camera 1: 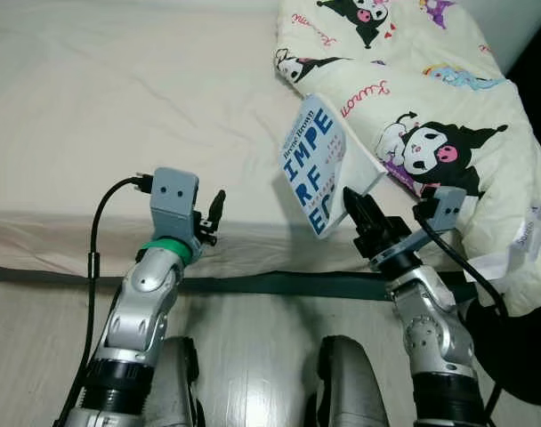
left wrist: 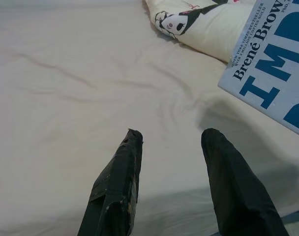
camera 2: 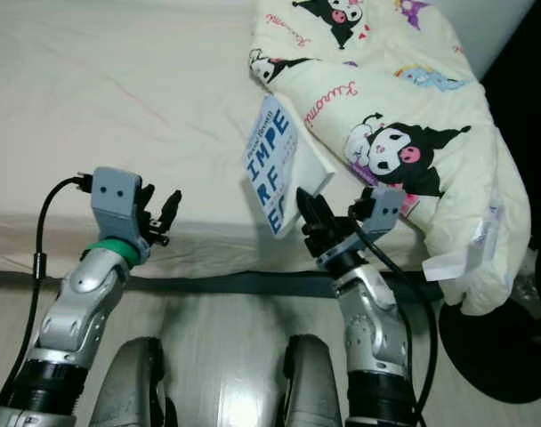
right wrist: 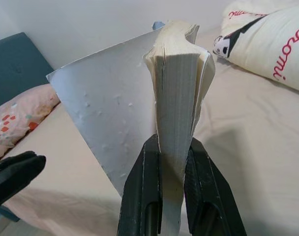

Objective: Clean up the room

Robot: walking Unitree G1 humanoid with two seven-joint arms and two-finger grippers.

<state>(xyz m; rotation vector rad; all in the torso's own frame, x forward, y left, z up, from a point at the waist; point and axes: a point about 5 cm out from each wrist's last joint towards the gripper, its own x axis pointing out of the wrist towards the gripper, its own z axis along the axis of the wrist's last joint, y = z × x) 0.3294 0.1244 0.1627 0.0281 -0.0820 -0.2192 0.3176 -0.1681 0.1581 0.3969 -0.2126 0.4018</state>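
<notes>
Right gripper (camera 1: 359, 216) pinches the book (camera 1: 318, 165) at its lower corner — book lifted clear above the near edge of the bed (camera 1: 119, 116), tilted, pages fanning at the top. Left gripper (camera 1: 213, 218) hovers over the same edge, fingers spread, empty. Blanket (camera 1: 422, 116) lies just beyond the book. Corner hold looks marginal — carry slowly, keep the squeeze firm, avoid swinging.

From our head we look down past both grippers at the bed (camera 1: 119, 107), each wrist camera close behind its fingers, sharing the book (left wrist: 275, 73).
</notes>
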